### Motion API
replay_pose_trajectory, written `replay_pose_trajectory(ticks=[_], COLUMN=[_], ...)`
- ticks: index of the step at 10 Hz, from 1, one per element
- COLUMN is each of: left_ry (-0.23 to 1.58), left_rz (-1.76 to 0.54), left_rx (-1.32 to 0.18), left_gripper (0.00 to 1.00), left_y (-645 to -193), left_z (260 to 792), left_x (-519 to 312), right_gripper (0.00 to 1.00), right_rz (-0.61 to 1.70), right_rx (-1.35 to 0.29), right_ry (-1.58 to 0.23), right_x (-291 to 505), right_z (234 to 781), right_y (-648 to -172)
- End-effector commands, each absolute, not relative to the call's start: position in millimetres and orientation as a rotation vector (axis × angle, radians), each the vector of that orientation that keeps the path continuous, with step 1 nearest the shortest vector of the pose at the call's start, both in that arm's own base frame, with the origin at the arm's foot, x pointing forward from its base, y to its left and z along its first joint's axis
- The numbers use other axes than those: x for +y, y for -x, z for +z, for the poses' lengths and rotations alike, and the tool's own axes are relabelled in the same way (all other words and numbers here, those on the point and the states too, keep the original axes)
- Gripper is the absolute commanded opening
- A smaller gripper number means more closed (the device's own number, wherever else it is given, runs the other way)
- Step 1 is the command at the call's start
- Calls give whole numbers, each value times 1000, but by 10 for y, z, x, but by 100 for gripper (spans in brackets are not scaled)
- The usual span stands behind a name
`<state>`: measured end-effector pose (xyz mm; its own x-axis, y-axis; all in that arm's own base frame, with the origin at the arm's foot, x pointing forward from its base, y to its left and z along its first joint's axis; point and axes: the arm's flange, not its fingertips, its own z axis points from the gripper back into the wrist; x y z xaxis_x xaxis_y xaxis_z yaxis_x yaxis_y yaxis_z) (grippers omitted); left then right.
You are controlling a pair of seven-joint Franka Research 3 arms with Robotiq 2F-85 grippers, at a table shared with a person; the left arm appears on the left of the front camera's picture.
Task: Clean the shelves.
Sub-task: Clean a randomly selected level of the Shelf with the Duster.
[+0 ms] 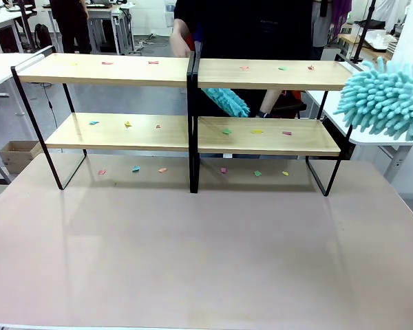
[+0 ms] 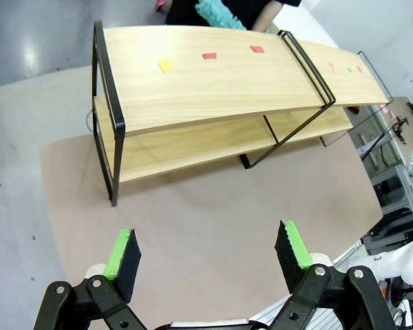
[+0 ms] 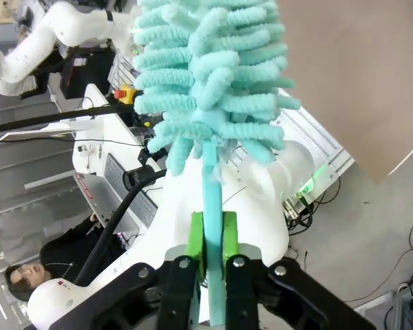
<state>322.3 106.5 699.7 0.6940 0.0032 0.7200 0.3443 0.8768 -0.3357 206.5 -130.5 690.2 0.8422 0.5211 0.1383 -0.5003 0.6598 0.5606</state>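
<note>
Right gripper (image 3: 212,230) clamped on the handle of a teal duster (image 3: 210,82), raised near the right end of the shelves (image 1: 124,70); left gripper (image 2: 210,251) open, empty; shelves stand along the far side of the table (image 1: 206,261), dotted with coloured scraps (image 1: 226,130)

your beige tabletop (image 1: 206,261) carries a faint sheen in the front view. on the floor left of the shelves (image 1: 124,132) you have a brown cardboard box (image 1: 17,155). a white table (image 1: 0,69) stands at the far left, and a second white table (image 1: 358,135) sits just past the right end. note a red stop button (image 3: 124,93) on a yellow base, set on a white surface. thin cables (image 3: 399,258) lie loose on the grey floor (image 2: 41,41).
</note>
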Motion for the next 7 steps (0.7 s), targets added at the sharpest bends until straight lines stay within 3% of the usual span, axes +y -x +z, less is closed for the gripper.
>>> replay_pose_trajectory(ticks=[1,3,5,6,7], left_ry=[477,477,477,477,477], left_rz=[-200,-200,-200,-200,-200], left_rx=[-786,-786,-786,-786,-786], left_gripper=[100,100,100,100,100], left_y=[-3214,-3214,-3214,-3214,-3214], left_z=[6990,6990,6990,6990,6990], left_x=[1063,1063,1063,1063,1063], right_gripper=[12,12,12,12,12], right_rz=[550,591,587,613,647], right_rx=[-71,-58,-184,-175,-128], right_ry=[-522,-328,-235,-199,-288], right_x=[-829,90,641,828,671], right_z=[7354,7733,8015,8050,7890], right_y=[-2209,-2458,-2484,-2434,-2417])
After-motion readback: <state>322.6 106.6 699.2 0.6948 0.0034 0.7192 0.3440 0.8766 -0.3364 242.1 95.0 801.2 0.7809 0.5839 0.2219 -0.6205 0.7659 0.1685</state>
